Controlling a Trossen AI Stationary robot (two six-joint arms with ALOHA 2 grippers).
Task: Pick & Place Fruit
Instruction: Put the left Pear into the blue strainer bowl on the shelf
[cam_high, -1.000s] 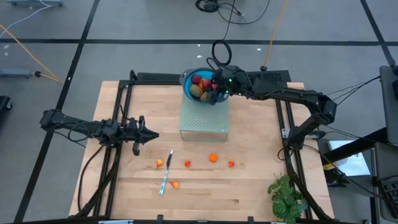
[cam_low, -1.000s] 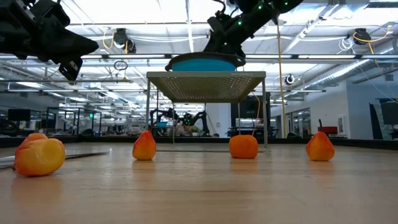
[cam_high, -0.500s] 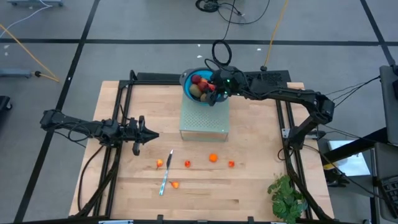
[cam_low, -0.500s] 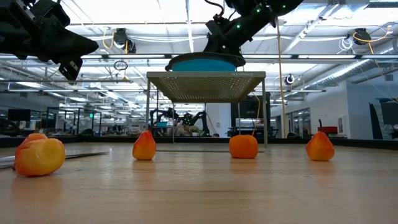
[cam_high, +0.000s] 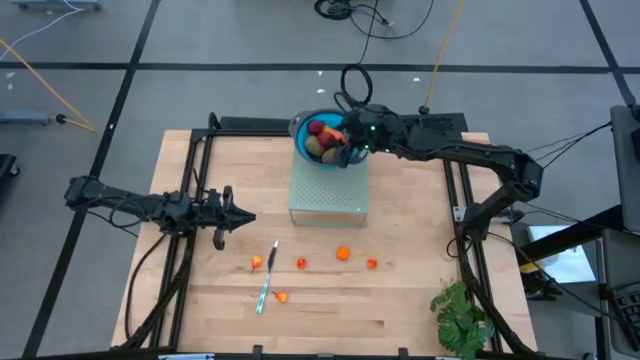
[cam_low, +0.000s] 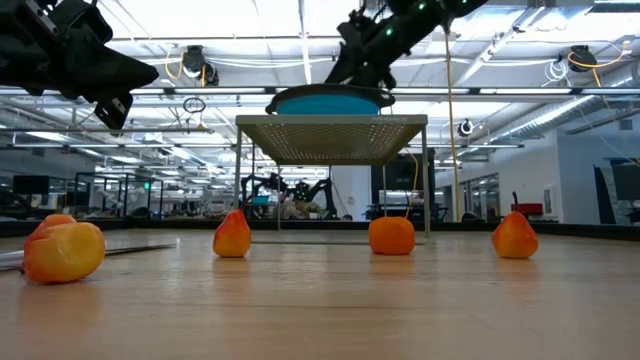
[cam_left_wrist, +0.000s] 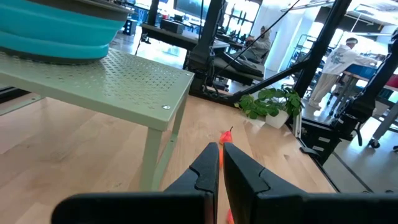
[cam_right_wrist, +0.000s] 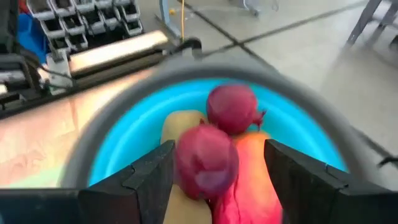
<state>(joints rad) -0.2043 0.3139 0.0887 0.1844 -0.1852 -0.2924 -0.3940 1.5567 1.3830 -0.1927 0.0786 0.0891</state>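
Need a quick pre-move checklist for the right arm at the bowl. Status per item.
1. Right pincer over the blue bowl: ok.
2. Fingers open, straddling a maroon ball: ok.
3. Ball actually gripped: no.
4. Bowl seated on the green stand: ok.
5. Left pincer shut, parked away from the stand: ok.
6. Small orange pieces and the knife on the table clear of the right arm: ok.

Both arms are matte black, built of slim tubular links with blocky joints. Black cables trail alongside. Green indicator lights glow near the right end effector (cam_high: 347, 148).
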